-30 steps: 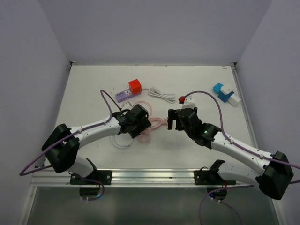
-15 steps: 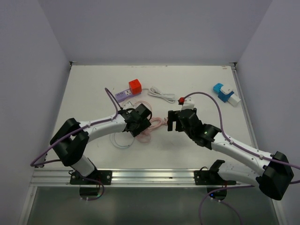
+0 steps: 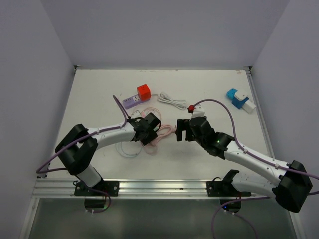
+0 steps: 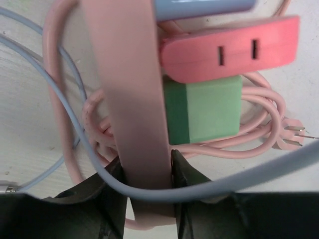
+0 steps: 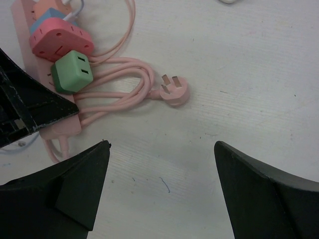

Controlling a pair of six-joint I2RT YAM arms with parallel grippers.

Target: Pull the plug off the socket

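Top external view: the left jaws are found at mid-desk (image 3: 99, 84), set on a tangle of pink cable (image 3: 167, 132); the right jaws are held just beside it, to its right; a purple strip (image 3: 130, 102), a red cube (image 3: 144, 91), a white cable (image 3: 172, 101) and a blue-and-white adapter (image 3: 240, 99) are noted farther back.

Left wrist view: the pink power strip (image 4: 129, 99) is seen clamped by the left jaws, a finger (image 4: 107, 199) pressed to each long side; a green plug (image 4: 207, 109) is seated on it, touching a coral plug (image 4: 229, 50); a blue plug (image 4: 199, 6) is cut by the frame edge.

Right wrist view: the right jaws are held wide apart over bare desk; the pink three-pin plug (image 5: 174, 89) is recorded lying loose, near the green plug but apart from it.
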